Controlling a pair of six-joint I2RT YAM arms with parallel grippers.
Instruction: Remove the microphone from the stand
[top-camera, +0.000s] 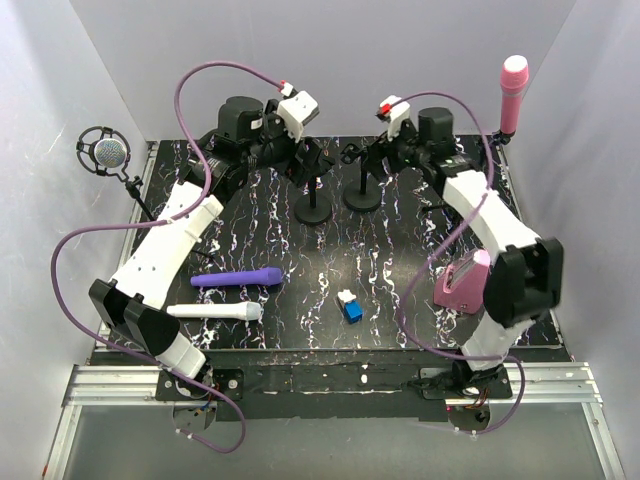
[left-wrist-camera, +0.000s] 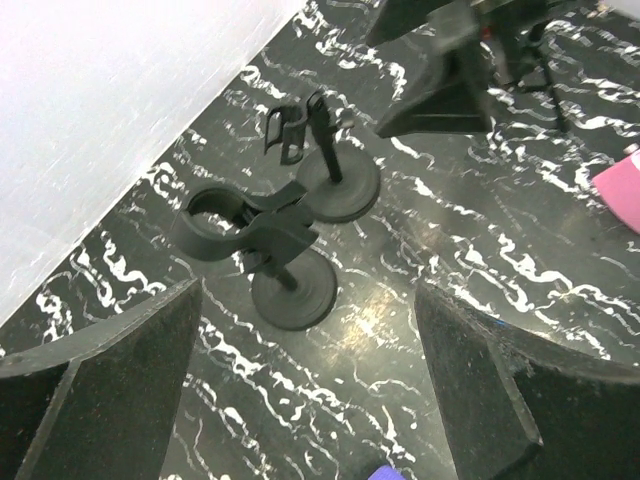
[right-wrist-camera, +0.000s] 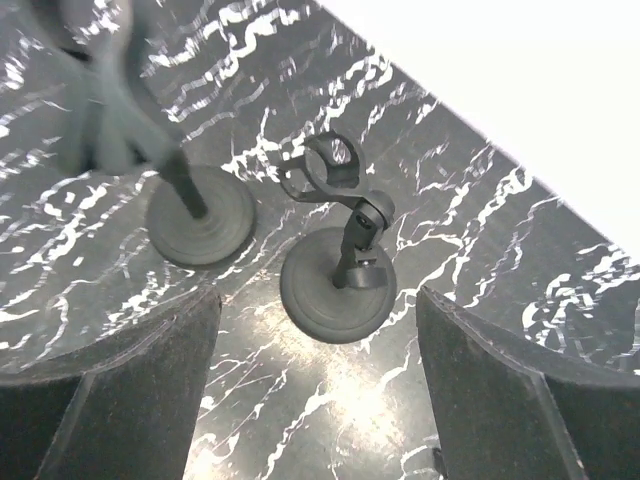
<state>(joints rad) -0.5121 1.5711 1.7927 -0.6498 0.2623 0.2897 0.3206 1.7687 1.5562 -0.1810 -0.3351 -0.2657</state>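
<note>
Apparently table stands done: white microphone and purple microphone lie flat, lower left. Mid-frame, left stand and right stand show empty clips. Your left gripper and right gripper hang over them, jaws wide, holding nothing. Far upper right, pink microphone stands upright in holder; if that is your target, send right gripper there, close around body, lift straight up.
</note>
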